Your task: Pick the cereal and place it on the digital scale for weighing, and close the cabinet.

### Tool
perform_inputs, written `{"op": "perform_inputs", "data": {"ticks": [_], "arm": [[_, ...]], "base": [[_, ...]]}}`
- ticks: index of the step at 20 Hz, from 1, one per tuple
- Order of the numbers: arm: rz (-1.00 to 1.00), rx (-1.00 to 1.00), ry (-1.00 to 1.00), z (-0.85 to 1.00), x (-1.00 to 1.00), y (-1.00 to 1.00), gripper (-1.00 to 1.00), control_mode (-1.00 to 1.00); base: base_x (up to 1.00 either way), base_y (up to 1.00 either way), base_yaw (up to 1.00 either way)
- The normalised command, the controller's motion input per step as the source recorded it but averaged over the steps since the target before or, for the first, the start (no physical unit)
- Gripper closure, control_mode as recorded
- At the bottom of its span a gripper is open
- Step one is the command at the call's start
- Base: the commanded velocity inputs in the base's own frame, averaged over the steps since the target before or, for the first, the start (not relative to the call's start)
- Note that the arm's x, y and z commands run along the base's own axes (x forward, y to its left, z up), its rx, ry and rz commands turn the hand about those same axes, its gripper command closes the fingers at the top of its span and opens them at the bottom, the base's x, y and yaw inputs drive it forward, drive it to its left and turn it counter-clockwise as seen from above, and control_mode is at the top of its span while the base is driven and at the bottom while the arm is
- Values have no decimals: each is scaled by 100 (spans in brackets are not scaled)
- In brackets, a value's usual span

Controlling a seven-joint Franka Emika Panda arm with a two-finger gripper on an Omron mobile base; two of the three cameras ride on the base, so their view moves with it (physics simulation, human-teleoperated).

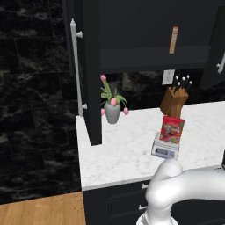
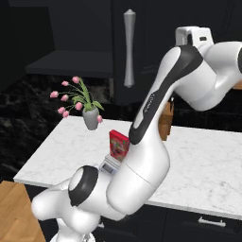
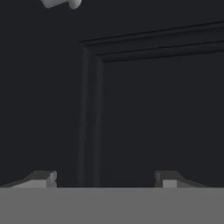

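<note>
Cereal (image 1: 172, 129) standing upright on the scale (image 1: 165, 149), just right of the middle of the left base view. Red box, with lots of coloured round bits on the front. Scale small and grey, flat on the white counter (image 1: 118, 154), with its dark strip on the near edge.

Same pair in the right base view: cereal (image 2: 118, 145) near the middle, scale (image 2: 109, 166) peeking out just below it, both partly hidden behind the big white arm (image 2: 156, 118).

Cabinet (image 1: 145, 26) black, along the top of the left base view, and not shut. Left door (image 1: 90, 88) swung out, edge on, with a long silver handle (image 1: 74, 66) at the upper left. Another door (image 1: 216, 48) sticking out at the right edge. Thin tan box (image 1: 174, 39) upright on the shelf inside, upper right.

Grey vase (image 1: 112, 112) of pink flowers on the counter at the back, left of the cereal. Knife block (image 1: 174, 102) behind the cereal, near the wall.

Gripper (image 3: 105, 179) open wide, fingers (image 3: 43, 178) far apart at the bottom of the hand view. Nothing held, nothing between them. Facing a flat dark door panel (image 3: 162, 118), close up. Bit of silver handle (image 3: 59, 3) at the upper left corner there.

In the right base view, arm reaching up to the top right, beside a dark door (image 2: 142, 71) with a silver handle (image 2: 129, 47).
</note>
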Motion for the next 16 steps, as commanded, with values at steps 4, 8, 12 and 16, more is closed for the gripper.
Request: {"op": "perform_inputs", "data": {"ticks": [4,8,12,16], "arm": [[4,-1,-9,-26,82,11,-100,-100],[0,-2,-14,-22,89,11,-100,-100],[0,0,-12,-25,99,1,-100,-100],[0,0,-8,-27,96,0,-100,-100]], "base": [[0,0,0],[0,0,0],[0,0,0],[0,0,0]]}}
